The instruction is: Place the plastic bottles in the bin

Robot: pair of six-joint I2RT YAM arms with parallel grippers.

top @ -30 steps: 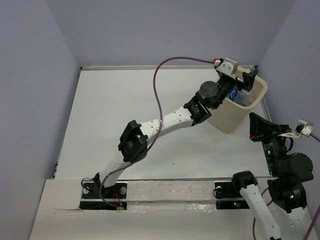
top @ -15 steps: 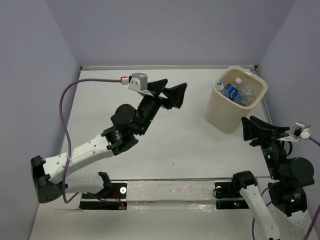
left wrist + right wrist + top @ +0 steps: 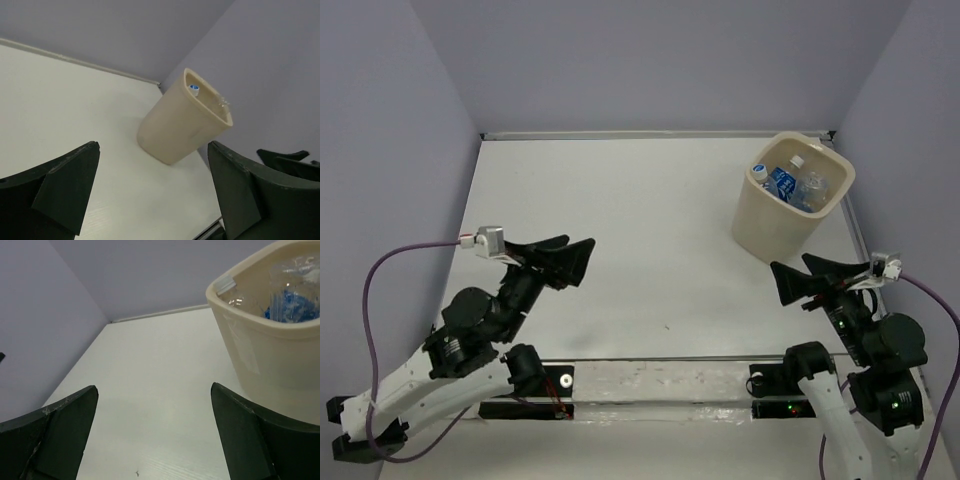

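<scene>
While upright, bin (image 3: 772, 228) with plastic bottles (image 3: 792, 186).

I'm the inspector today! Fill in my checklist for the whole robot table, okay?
Surface: white table, with one tiny dark speck near the front.
Job's things: the plastic bottles in view are all inside the bin, which stands upright at the far right.
Clutter: nothing seen.
Grippers: left gripper open and empty; right gripper open and empty.
Cables: purple cables trail from both wrists.
Surroundings: plain lilac walls on three sides.
</scene>
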